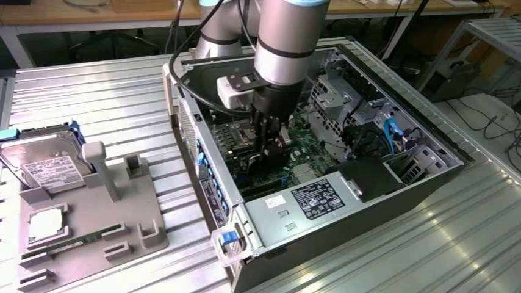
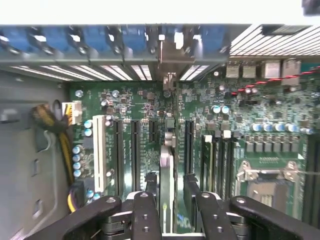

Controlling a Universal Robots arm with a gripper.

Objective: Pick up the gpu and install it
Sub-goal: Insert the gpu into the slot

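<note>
Since the thin flat black expansion card with its pale metal bracket, the gpu [image 2: 166,182], is light, stiff and fragile, it is best held by its bare upper edge, away from components.

From the exterior view's left, a grey plastic fixture tray [image 1: 122,213] carries a boxy silver hard drive [image 1: 41,160]. Beyond it lies the open black-and-silver computer case [image 1: 204,177].

Inside it the dark two-fingered gripper [image 1: 273,143] hangs low over the green motherboard [image 2: 125,100]. The card stands edge-on in a slot, bracket towards the slotted rear wall. The fingers [image 2: 151,186] flank it with a gap showing, so the grip looks let go.

Room is tight: a long white slot [image 2: 99,150] lies on one side and the silver processor socket [image 2: 265,182] on the other.
</note>
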